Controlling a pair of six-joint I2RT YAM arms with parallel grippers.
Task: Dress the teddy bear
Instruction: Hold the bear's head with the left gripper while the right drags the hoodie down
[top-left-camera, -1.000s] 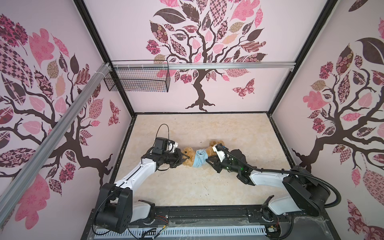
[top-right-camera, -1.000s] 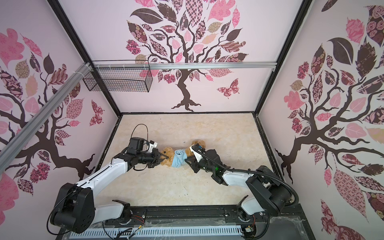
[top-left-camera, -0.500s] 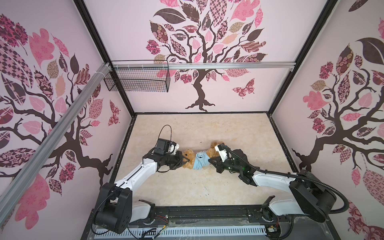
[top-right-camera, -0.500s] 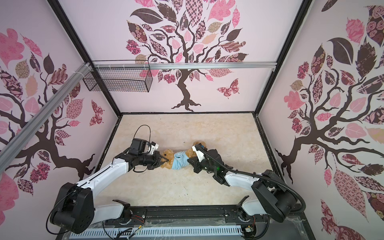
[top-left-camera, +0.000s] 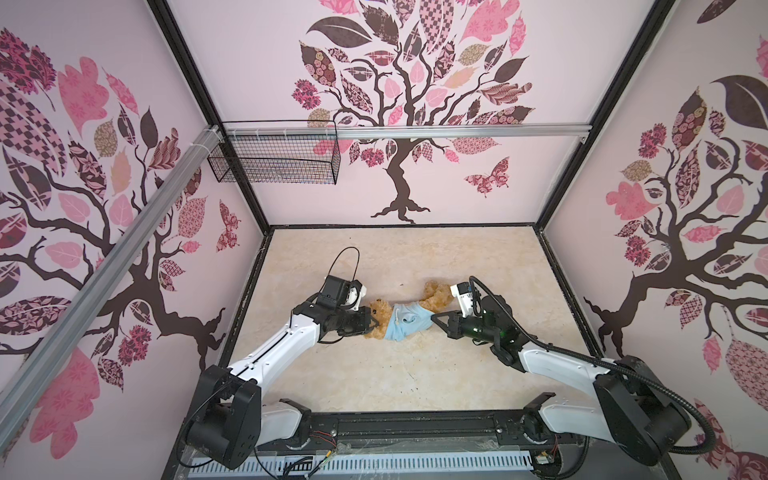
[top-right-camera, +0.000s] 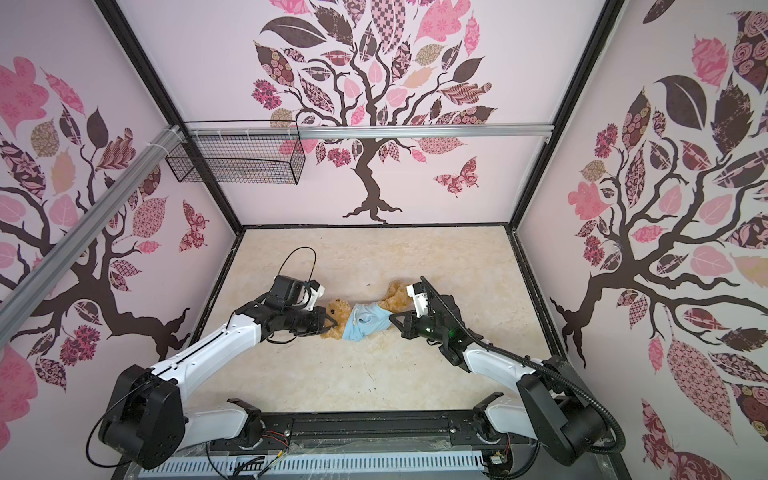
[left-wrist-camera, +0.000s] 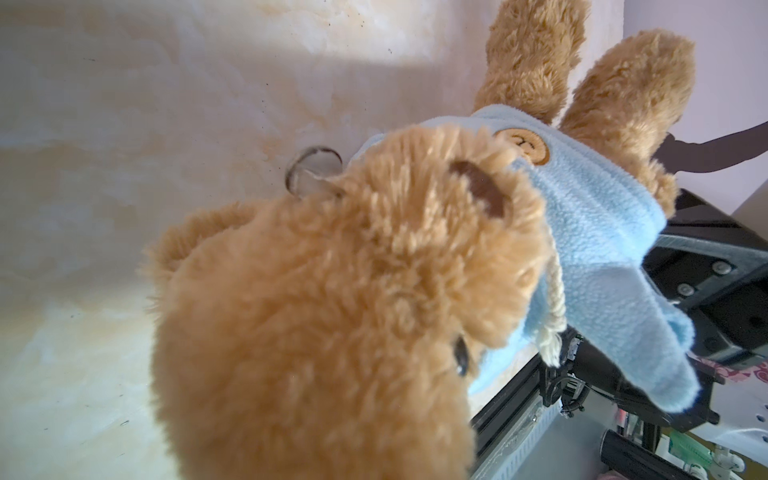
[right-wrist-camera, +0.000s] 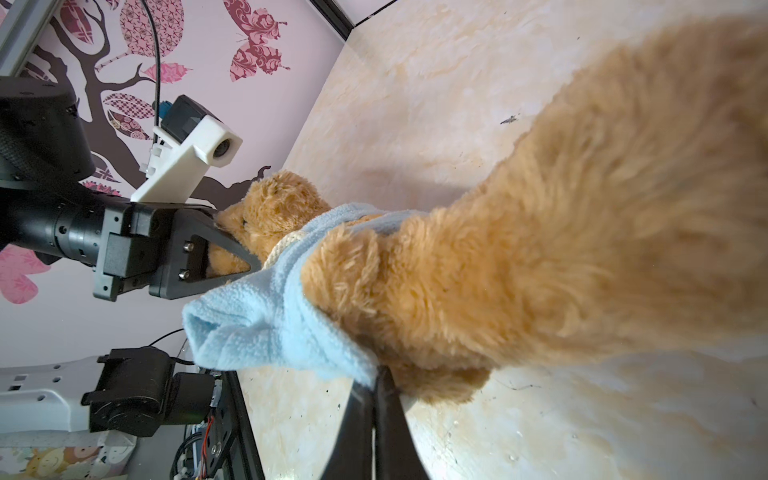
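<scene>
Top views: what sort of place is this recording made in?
Most likely a purpose-built robot test booth, not a home: black metal frame posts holding panel walls with pink-and-brown tree decals, two white-and-black robot arms mounted on a black base rail, and a beige marble-look tabletop.

The right gripper (top-left-camera: 434, 318), with its jaws slightly apart a second ago, is now closed on the lower edge of the light-blue fleece hooded shirt (top-left-camera: 405, 323). Its arm has drawn back to the right, and the arm's large black joint (top-left-camera: 636, 399) now sits further toward the right wall in both top views. The shirt, bunched close under the head before, now lies drawn out longer along the body of the golden-brown plush teddy bear (top-left-camera: 380, 311), toward its legs.
</scene>
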